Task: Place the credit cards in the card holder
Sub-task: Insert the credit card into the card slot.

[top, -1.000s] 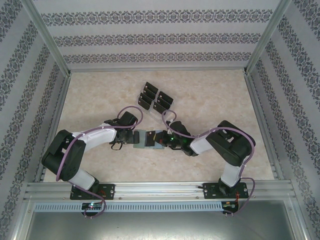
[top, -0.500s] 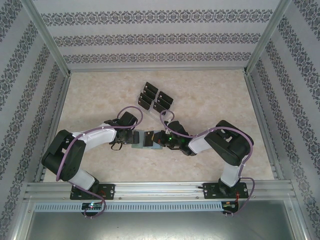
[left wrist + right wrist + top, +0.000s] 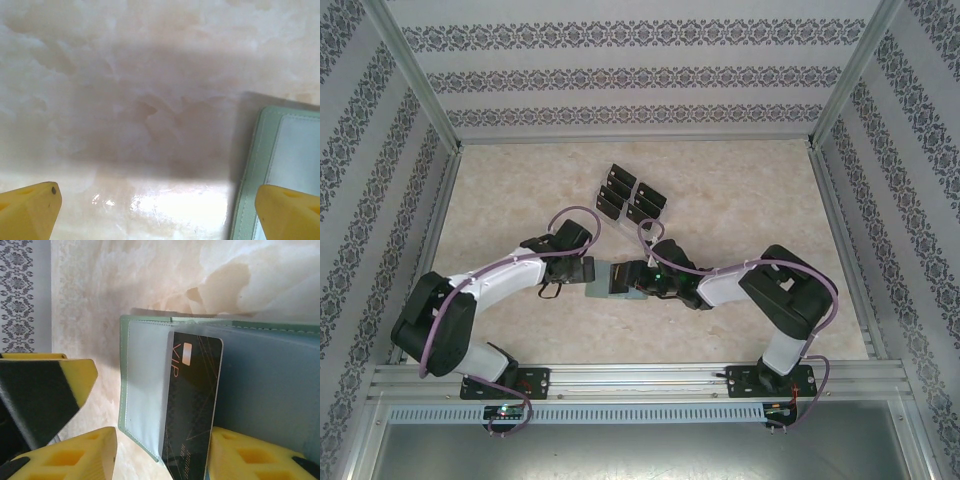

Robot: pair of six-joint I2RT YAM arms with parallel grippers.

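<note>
The sage-green card holder (image 3: 611, 281) lies open on the table between the two grippers. In the right wrist view a black credit card (image 3: 192, 405) marked VIP rests on its pale inside (image 3: 142, 385), tucked partly under a flap. My right gripper (image 3: 162, 441) is open astride that card: one yellow finger (image 3: 250, 457) sits by the card's right edge, the other (image 3: 75, 457) stands apart on the left. My left gripper (image 3: 160, 215) is wide open over bare table, with the card holder's edge (image 3: 292, 150) by its right finger. More black credit cards (image 3: 630, 195) stand farther back.
The clear tiered rack (image 3: 620, 205) holding the black cards stands behind the grippers near the table's middle. A yellow and black finger (image 3: 45, 390) of the left gripper reaches in beside the wallet's left edge. Patterned walls and metal rails close the table in.
My right gripper has gone from shut to open, letting go of the black card now lying in the card holder, and crept slightly left. The left arm's elbow has swung out and down.
</note>
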